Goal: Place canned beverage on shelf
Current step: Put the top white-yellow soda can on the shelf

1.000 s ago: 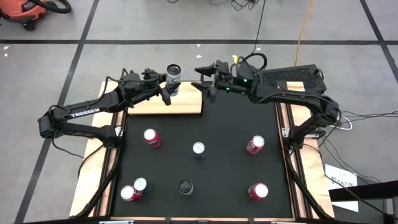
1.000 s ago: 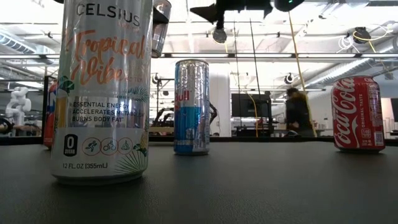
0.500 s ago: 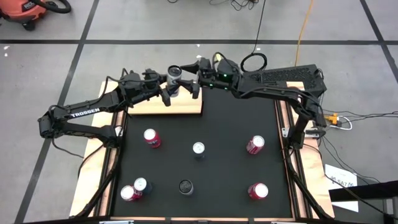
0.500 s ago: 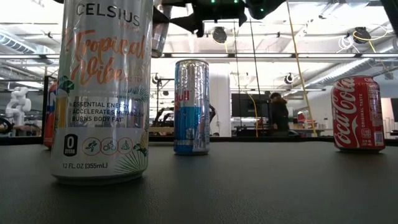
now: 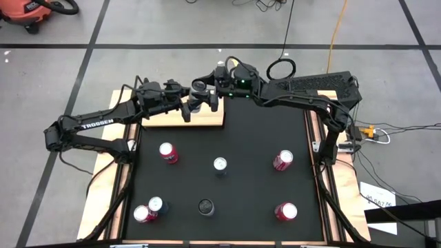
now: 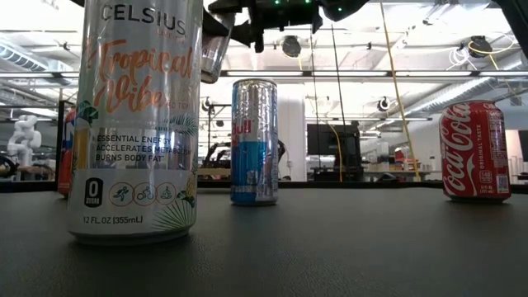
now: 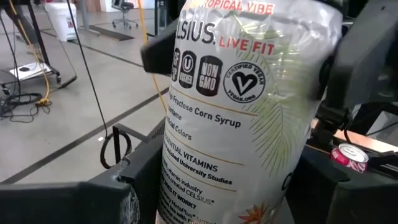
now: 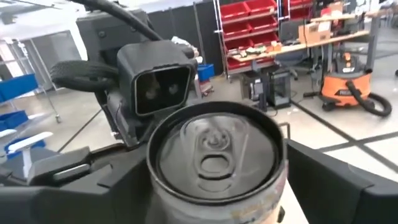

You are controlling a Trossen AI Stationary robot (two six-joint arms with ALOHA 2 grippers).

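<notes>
At twelve o'clock, the left gripper (image 5: 187, 105) clenches a glossy cylindrical can (image 5: 199, 90) over the wood-grain shelf (image 5: 207, 117); right gripper (image 5: 210, 91) brackets it, grasp unclear.

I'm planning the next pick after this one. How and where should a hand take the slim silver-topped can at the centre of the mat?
Grip the slim can around the middle of its round side wall, hand coming from above with fingers either side. It stands upright and tall, with open mat all round, so likely any side works; a low grip might steady it better.
</notes>
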